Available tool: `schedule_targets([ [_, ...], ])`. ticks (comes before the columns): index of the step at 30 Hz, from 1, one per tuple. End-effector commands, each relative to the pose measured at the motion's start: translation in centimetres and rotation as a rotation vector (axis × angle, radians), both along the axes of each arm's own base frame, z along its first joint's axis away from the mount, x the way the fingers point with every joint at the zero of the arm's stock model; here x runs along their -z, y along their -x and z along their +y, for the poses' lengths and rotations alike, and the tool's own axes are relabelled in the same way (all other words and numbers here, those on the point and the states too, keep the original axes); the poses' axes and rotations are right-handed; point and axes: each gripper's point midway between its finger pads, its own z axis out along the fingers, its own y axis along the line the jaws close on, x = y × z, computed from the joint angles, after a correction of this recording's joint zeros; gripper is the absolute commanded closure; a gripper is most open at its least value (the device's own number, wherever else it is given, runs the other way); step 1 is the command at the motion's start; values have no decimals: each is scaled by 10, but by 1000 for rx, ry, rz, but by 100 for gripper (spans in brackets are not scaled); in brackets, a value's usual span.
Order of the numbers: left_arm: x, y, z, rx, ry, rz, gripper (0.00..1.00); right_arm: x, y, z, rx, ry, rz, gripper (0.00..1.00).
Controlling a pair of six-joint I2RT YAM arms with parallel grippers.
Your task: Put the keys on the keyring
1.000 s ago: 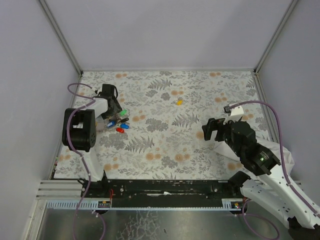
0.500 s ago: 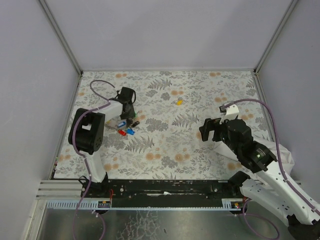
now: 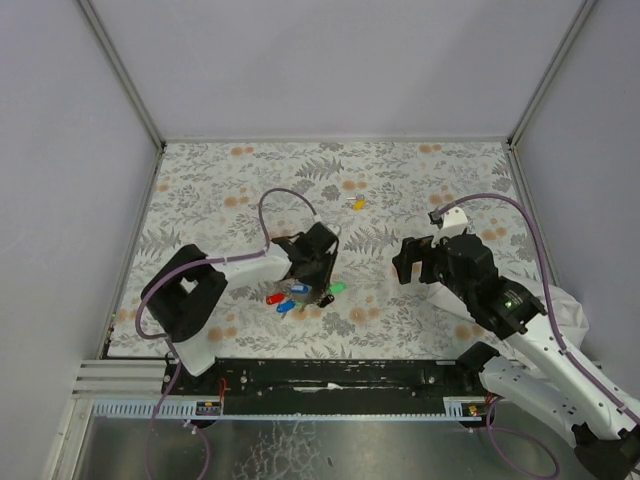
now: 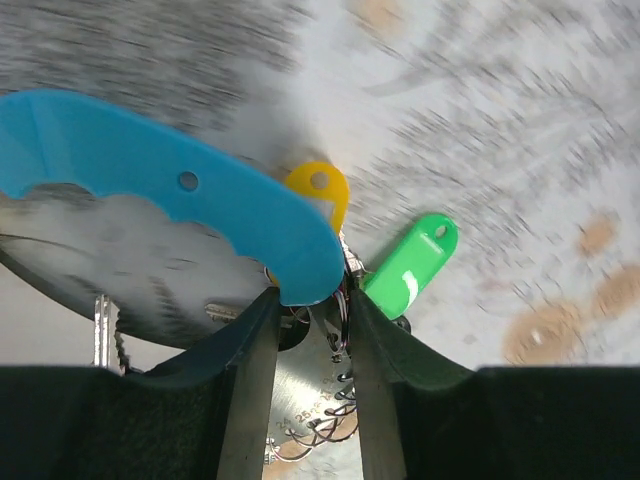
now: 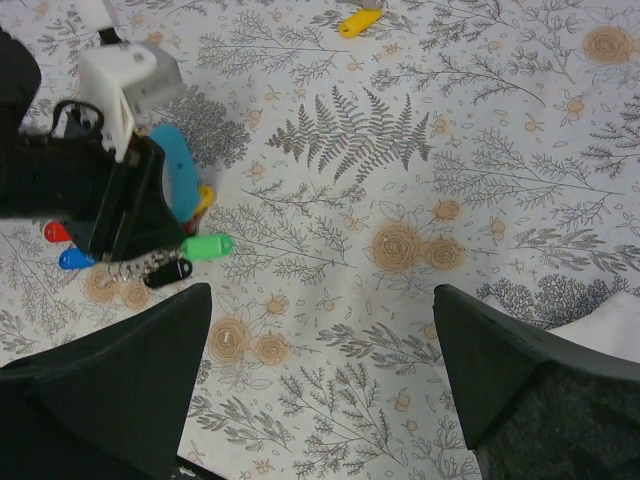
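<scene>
**Yellow key not yet on the ring**

Yellow-headed and loose, one key (image 3: 357, 203) lies alone on the far part of the floral surface (image 3: 200, 190), well apart from the rest. The bunch of keys (image 3: 300, 297), with red, blue and green heads showing, sits in the middle of the near part. It is gathered at the keyring (image 4: 338, 385), which shows only as thin metal wire low in the left wrist view. The left jaws are pinched narrow on the tip of the blue strap (image 4: 170, 190) that carries the ring, so the bunch is held by its strap. The right jaws stand wide apart to the right of the bunch, with nothing between them. As I judge it, the task is at an early stage. The ring end is secured, but the loose key has yet to be picked up, brought across and threaded on.
</scene>
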Motion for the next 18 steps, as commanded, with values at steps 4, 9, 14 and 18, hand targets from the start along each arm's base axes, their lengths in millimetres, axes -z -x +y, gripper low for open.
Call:
schedule_targets([
  [4,-21,47,-38,281,23,-123,65,-1,-3,11,-23,-39,2,1],
  [9,-65,41,-28,191,115,-274,46,11,-3,32,-75,-117,47,1],
  [14,-89,37,-7,35,205,-382,33,37,-13,48,-80,-115,139,2],
  [18,-82,22,34,-188,184,-380,26,59,-19,68,-145,-73,240,11],
])
